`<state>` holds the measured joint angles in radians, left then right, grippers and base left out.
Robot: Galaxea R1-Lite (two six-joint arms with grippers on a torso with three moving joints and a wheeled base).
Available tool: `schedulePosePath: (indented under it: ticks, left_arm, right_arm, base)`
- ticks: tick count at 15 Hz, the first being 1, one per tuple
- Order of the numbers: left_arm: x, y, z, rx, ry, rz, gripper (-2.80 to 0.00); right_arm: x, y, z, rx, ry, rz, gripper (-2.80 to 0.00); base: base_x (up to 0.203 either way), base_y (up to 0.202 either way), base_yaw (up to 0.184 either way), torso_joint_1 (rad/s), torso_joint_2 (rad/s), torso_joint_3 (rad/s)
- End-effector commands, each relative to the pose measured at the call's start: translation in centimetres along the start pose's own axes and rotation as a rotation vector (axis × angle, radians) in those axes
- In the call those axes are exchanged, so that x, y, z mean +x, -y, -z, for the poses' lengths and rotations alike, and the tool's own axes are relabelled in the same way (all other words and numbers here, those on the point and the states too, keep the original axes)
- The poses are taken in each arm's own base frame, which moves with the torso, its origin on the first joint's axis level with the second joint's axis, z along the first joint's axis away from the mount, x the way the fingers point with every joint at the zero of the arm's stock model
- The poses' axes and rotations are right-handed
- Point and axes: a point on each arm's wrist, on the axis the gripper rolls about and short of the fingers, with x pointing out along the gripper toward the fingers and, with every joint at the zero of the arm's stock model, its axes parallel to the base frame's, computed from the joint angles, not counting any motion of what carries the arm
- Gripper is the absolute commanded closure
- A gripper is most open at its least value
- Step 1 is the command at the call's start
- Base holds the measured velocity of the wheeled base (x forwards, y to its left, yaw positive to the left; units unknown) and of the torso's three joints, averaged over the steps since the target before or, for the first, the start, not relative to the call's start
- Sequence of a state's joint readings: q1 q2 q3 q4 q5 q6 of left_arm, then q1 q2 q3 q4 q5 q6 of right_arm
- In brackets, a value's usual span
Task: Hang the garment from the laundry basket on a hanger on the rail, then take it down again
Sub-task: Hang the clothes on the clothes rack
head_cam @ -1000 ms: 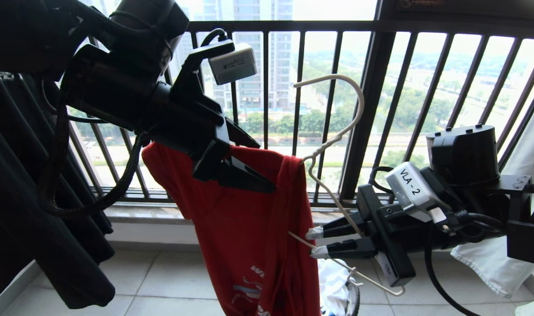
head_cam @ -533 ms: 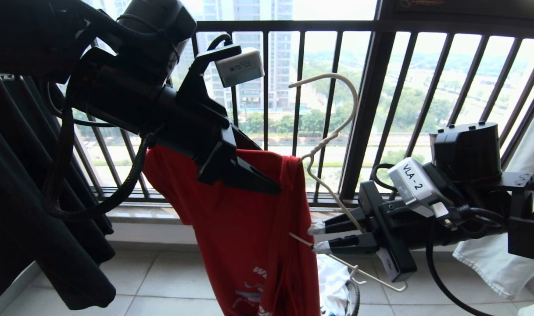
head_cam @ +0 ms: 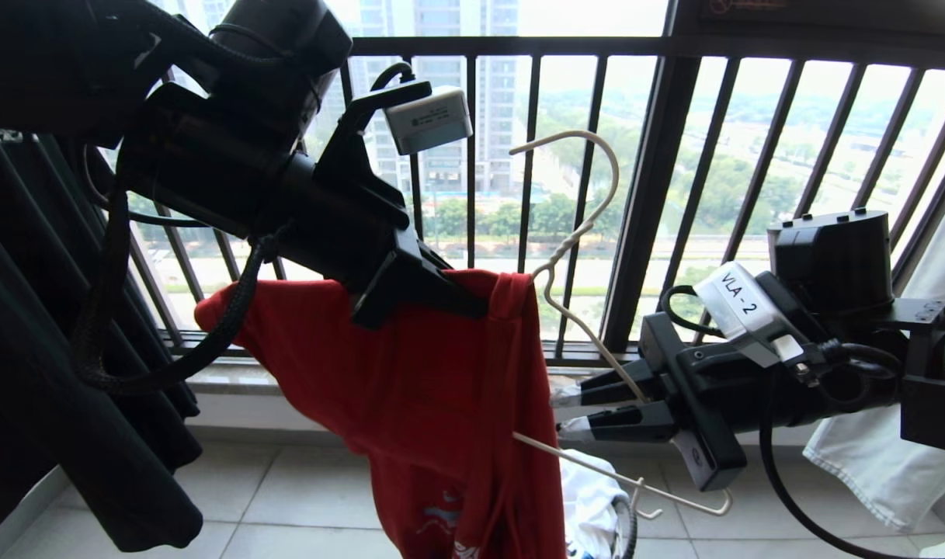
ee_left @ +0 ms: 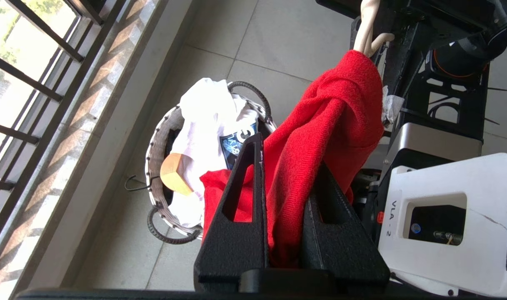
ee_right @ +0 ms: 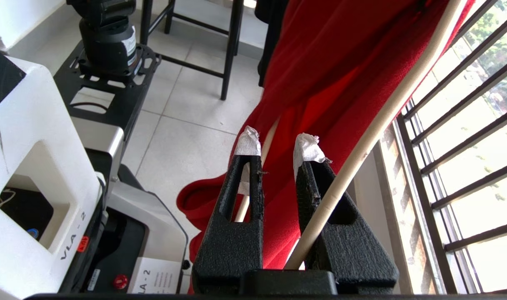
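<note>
The red garment (head_cam: pixel 441 404) hangs from one arm of the pale wire hanger (head_cam: pixel 573 242), in front of the window bars. My left gripper (head_cam: pixel 472 299) is shut on the garment's bunched shoulder cloth (ee_left: pixel 332 116) beside the collar. To the right, my right gripper (head_cam: pixel 561 413) is shut on the hanger's bare arm (ee_right: pixel 386 112), which runs between its tape-tipped fingers (ee_right: pixel 247 141). The hook points up, free in the air. The laundry basket (ee_left: pixel 155 143) stands on the floor below. The rail is out of view.
The black barred railing (head_cam: pixel 643 194) is close behind the hanger. A black garment (head_cam: pixel 37 349) hangs at the left and a white cloth (head_cam: pixel 868 466) at the right. The basket holds white cloth (ee_left: pixel 203 108) and a wooden hanger end (ee_left: pixel 176 179). The robot's base (ee_right: pixel 36 175) stands below.
The left gripper's jaws have closed on the red shoulder cloth. The sleeve has lifted and spread out to the left. The hanger's hook has tilted slightly left with the right gripper.
</note>
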<state>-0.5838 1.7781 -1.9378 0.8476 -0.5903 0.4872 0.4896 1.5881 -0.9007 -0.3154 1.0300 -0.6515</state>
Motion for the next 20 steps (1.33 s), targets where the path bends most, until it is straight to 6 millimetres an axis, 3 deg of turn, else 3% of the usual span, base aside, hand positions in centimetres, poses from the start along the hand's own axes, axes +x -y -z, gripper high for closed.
schedulePosePath:
  ticks: [1, 8, 9, 14, 20]
  left_arm:
    - [-0.3, 0.1, -0.1, -0.059, 0.009, -0.004, 0.00]
    - [-0.4, 0.0, -0.1, -0.054, 0.012, -0.009, 0.00]
    - [-0.4, 0.0, -0.2, -0.053, 0.013, -0.010, 0.00]
    - [-0.5, -0.1, -0.1, -0.050, 0.010, -0.020, 0.00]
    - [-0.8, -0.5, 0.2, -0.063, -0.002, -0.053, 0.00]
  right_arm:
    - [-0.1, 0.2, -0.2, -0.008, 0.008, 0.001, 0.00]
    - [-0.9, 0.8, -0.2, -0.017, 0.003, 0.035, 0.00]
    - [-0.9, 0.9, -0.1, -0.022, 0.002, 0.036, -2.80]
    - [-1.4, 1.5, -0.4, 0.000, 0.003, 0.064, -2.80]
    - [-5.4, 4.2, -1.7, 0.027, -0.001, 0.229, -2.80]
  base:
    - [0.000, 0.000, 0.000, 0.000, 0.00, 0.000]
    - [0.000, 0.000, 0.000, 0.000, 0.00, 0.000]
    - [0.000, 0.000, 0.000, 0.000, 0.00, 0.000]
    - [0.000, 0.000, 0.000, 0.000, 0.00, 0.000]
    - [0.000, 0.000, 0.000, 0.000, 0.00, 0.000]
